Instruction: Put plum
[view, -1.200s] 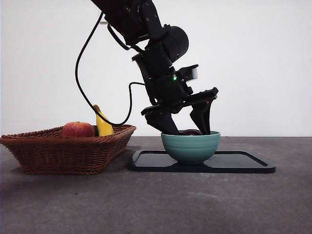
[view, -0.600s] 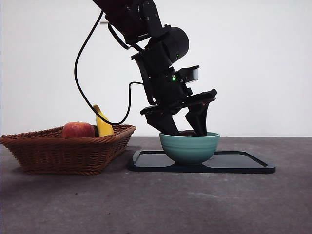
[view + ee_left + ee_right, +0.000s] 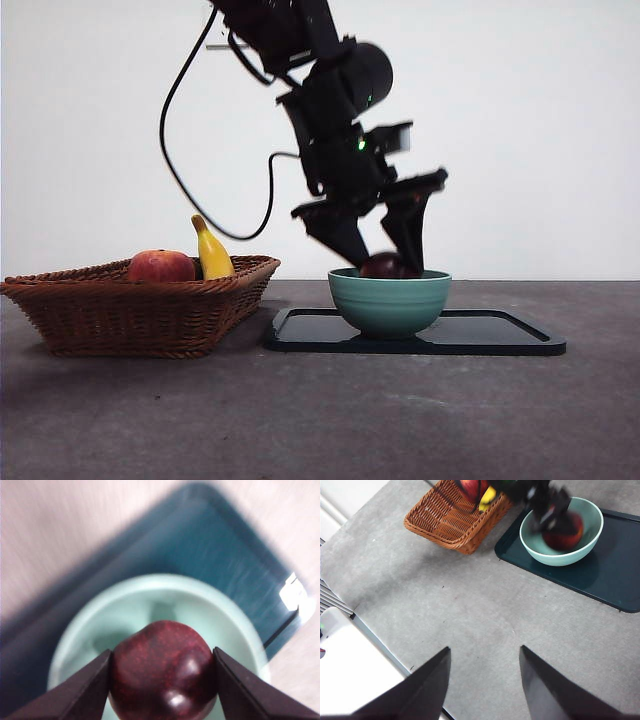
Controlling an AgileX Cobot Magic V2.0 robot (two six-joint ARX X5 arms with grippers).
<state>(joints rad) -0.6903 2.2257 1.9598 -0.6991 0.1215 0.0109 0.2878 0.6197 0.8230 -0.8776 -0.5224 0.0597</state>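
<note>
We take the bowl (image 3: 389, 300) as landmark. The tray (image 3: 500, 335) lies under it and the basket (image 3: 140, 305) stands close by to one side, with open table around. The left gripper (image 3: 385, 245) is clenched on the plum (image 3: 164, 672) at the bowl's rim. The right gripper (image 3: 485, 680) waits, spread, far off. We judge the smooth plum could slip, or a jaw clip the rim; blur hides clearance.

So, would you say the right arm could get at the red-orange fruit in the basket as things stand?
Probably yes. The right hand is open over bare table, and the red-orange fruit lies uncovered in the open basket beside the banana. The left hand, holding the plum, is over the bowl, off that path.
</note>
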